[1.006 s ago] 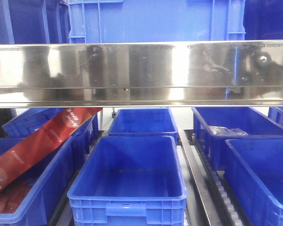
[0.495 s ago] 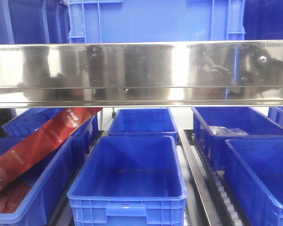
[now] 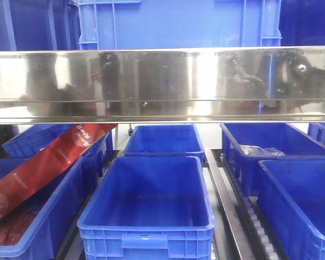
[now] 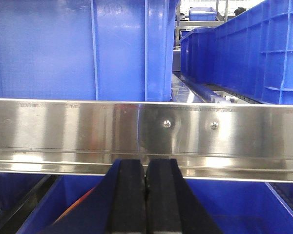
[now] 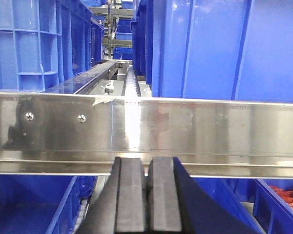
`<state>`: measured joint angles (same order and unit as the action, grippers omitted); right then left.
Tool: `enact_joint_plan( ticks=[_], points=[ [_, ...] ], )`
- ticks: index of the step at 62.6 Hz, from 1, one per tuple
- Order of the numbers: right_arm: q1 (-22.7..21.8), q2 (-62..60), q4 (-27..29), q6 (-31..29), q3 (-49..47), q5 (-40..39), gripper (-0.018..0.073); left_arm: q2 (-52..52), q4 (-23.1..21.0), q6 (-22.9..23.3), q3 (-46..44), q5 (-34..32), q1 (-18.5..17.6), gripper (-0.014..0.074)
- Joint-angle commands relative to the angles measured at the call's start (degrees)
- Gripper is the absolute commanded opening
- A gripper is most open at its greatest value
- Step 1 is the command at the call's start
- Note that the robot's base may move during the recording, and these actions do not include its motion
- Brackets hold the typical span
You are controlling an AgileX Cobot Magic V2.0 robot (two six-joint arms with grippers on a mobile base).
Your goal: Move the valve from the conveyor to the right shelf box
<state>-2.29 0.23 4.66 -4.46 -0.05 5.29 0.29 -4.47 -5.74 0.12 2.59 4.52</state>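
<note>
At the shelf front: both wrist cameras face a polished steel rail (image 3: 162, 81) running flat across the rack, with blue crates above and below it.
Left gripper (image 4: 146, 195): clenched, its two black pads pressed together with nothing between them, pointing level at the rail from 6 o'clock of the left wrist view.
Right gripper (image 5: 148, 197): likewise clenched on nothing, black pads touching, aimed straight at the same kind of rail.
Valve: not visible in any view; I cannot tell where it is.
Conveyor: visible as rollers between the crates.
Upper shelf: a tall blue crate (image 3: 179, 24) stands just behind the rail at 12 o'clock.
Lower shelf, centre: an open blue box (image 3: 146, 203) at 6 o'clock, a second blue box (image 3: 163, 140) directly behind it.
Lower shelf, right: blue boxes (image 3: 298, 200) at 4 o'clock, the rear one holding something pale and crumpled.
Lower shelf, left: a red packet (image 3: 38, 170) leans tilted across a blue box at 8 o'clock.
Roller track (image 3: 260, 230): runs between centre and right boxes.
</note>
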Motion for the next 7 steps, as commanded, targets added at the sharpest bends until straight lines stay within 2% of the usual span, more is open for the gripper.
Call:
enact_joint_plan(
  ticks=[1,7],
  points=[
    [-0.3,-0.2,-0.2,-0.1,0.0,-1.3,-0.0155,-0.3,0.1,0.4,-0.1,-1.0,-0.2,-0.0111],
    [-0.3,-0.2,-0.2,-0.1,0.0,-1.3,-0.0155,-0.3,0.1,0.4,-0.1,-1.0,-0.2,-0.0111]
  ],
)
